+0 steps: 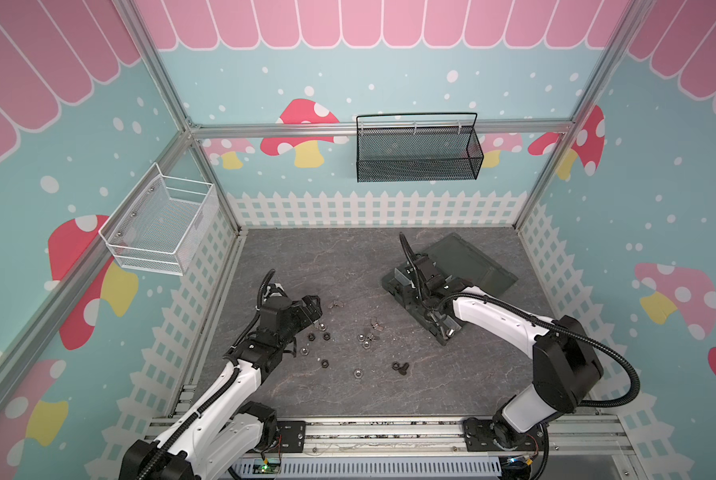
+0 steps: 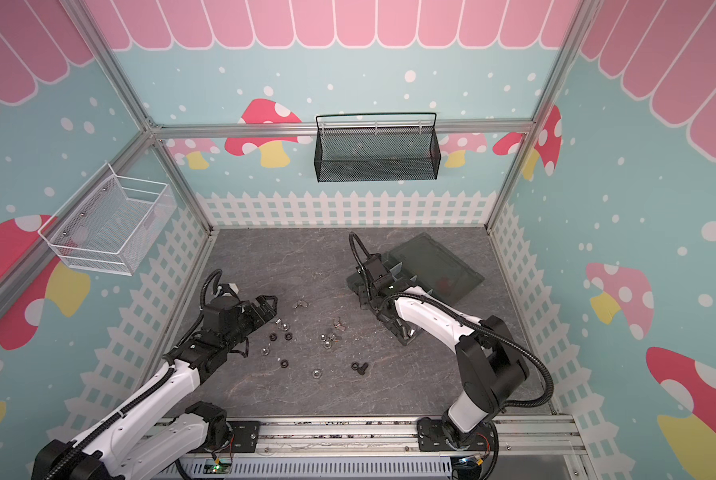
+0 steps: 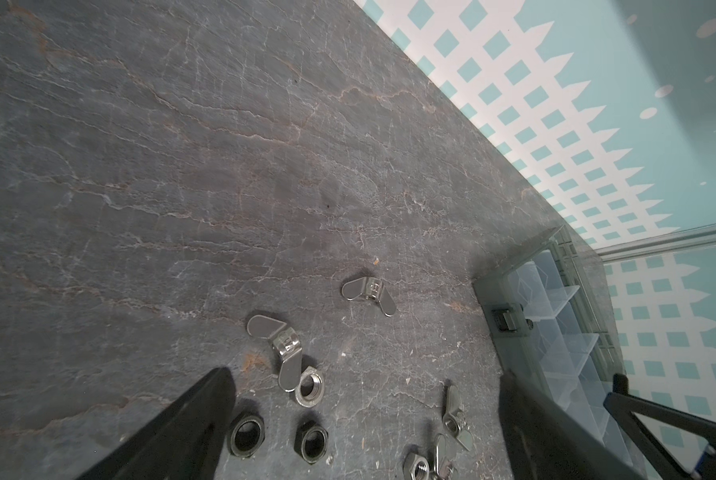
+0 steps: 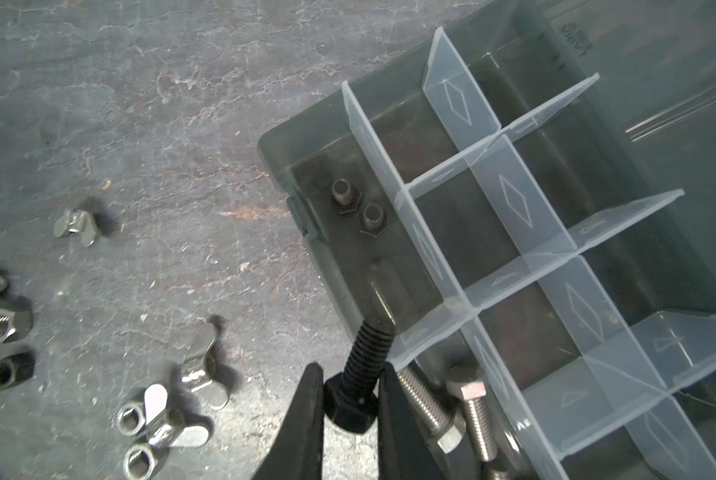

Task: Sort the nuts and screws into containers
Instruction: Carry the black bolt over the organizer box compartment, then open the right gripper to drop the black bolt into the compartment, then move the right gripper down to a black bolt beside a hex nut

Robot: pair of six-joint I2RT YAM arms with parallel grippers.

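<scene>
Black hex bolt (image 4: pixel 368 353) is pinched by its head in right gripper (image 4: pixel 348 401), at the left wall of the organizer box (image 4: pixel 273 145), set far-right on the table (image 1: pixel 348 266). Left gripper (image 3: pixel 366 374) is spread wide over loose nuts (image 3: pixel 312 440), centre-left. Lid (image 4: pixel 659 62) embossing can't be read.

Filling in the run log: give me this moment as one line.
right hand: shut on black screw, at organizer box | left hand: open, near loose nuts
</scene>
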